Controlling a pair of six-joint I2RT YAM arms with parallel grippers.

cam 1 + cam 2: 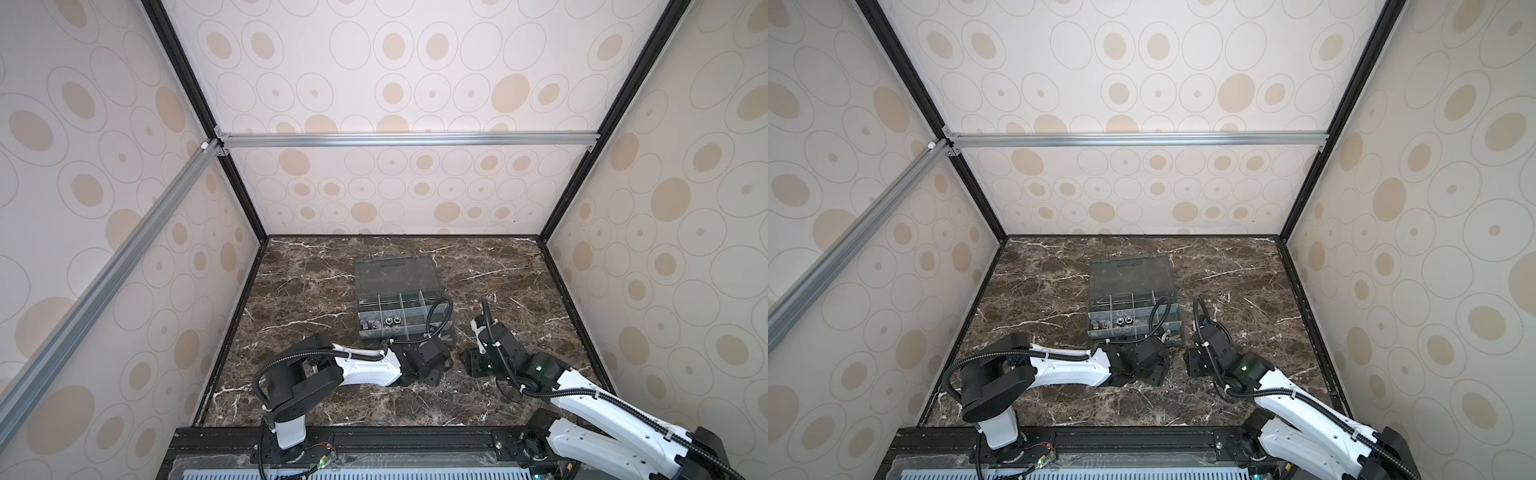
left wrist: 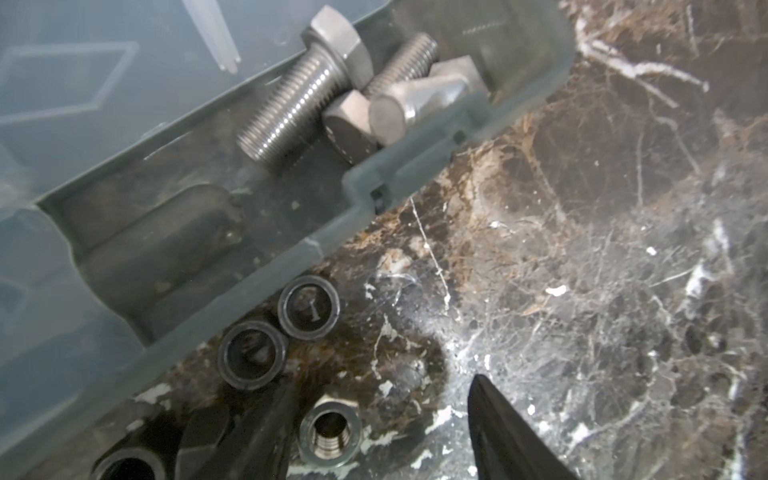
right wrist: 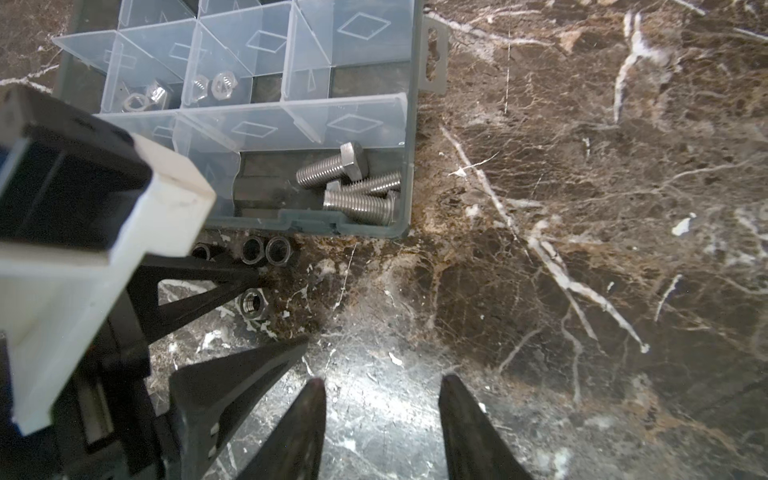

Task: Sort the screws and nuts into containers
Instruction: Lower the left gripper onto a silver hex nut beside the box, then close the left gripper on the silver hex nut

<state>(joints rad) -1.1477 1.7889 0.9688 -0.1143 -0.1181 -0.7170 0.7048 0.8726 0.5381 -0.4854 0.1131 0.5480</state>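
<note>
The containers are compartments of a grey organizer box (image 1: 360, 291) (image 3: 410, 166) standing mid-table with its clear lid laid back. Three silver screws (image 2: 291, 104) (image 3: 353, 187) lie in its near corner compartment. Silver nuts (image 3: 141, 99) (image 1: 388, 321) sit in other compartments. On the marble just outside the box wall (image 2: 415, 166) lie black nuts (image 2: 308, 306) (image 3: 277, 250) and one silver nut (image 2: 330, 432) (image 3: 254, 304). My left gripper (image 2: 384, 382) (image 3: 276, 307) is open and straddles the silver nut, which lies close beside one finger (image 2: 266, 415). My right gripper (image 3: 384, 378) is open over bare marble, holding nothing.
The two grippers are close together in front of the box's near right corner. The left arm's cable loop (image 1: 436, 316) arches over the box. Patterned walls with black frame posts enclose the marble table (image 1: 498, 270) on three sides.
</note>
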